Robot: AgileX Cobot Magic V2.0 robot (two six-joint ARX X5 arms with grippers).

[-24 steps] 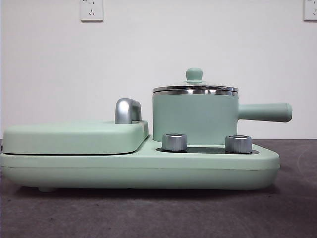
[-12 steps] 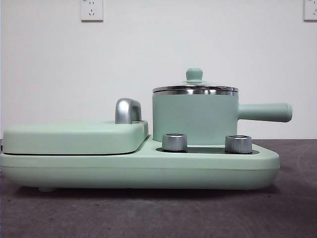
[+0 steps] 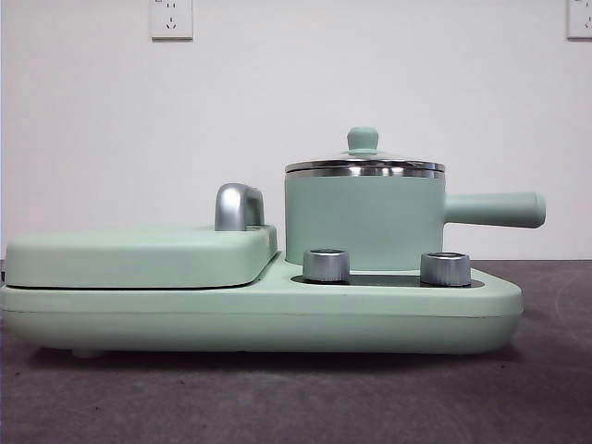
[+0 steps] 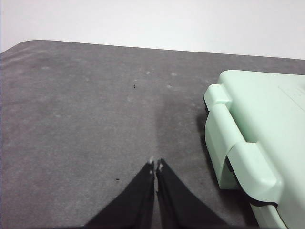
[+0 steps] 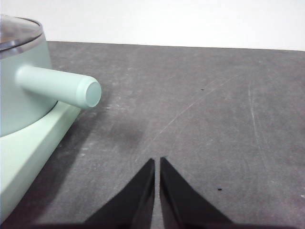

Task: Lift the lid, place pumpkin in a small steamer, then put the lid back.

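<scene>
lid (image 3: pixel 363 165) sits closed on the small steamer (image 3: pixel 363 222), steel rim seated flush all round, mint knob (image 3: pixel 363 139) upright at centre. glass plus steel, so likely rigid, a bit heavy for its size, and breakable if dropped. the knob looks like the only sane grip: small, smooth, rounded, probably slippery, so come straight down and pinch under its flare. steamer stands on the right bay of the mint cooker base (image 3: pixel 259 319), side handle (image 3: pixel 495 209) sticking out to the right, two steel dials (image 3: pixel 326 265) in front of it. flat griddle cover (image 3: pixel 139 254) with chrome handle (image 3: pixel 239 206) fills the left bay; not the target.

left pincer (image 4: pixel 155 166) is closed, empty, over bare grey worktop (image 4: pixel 86 119) just beside the cooker's left end. right pincer (image 5: pixel 157 162) is closed too, empty, over worktop near the steamer handle's tip. neither shows in the front view, so both read as waiting and nothing of the task is started.

unknowns: pumpkin is in no view, so i can't tell where it is. steamer's inside is hidden by wall and lid; in the right wrist view the lid is cut off at the edge and its glass is too glary to see through.
</scene>
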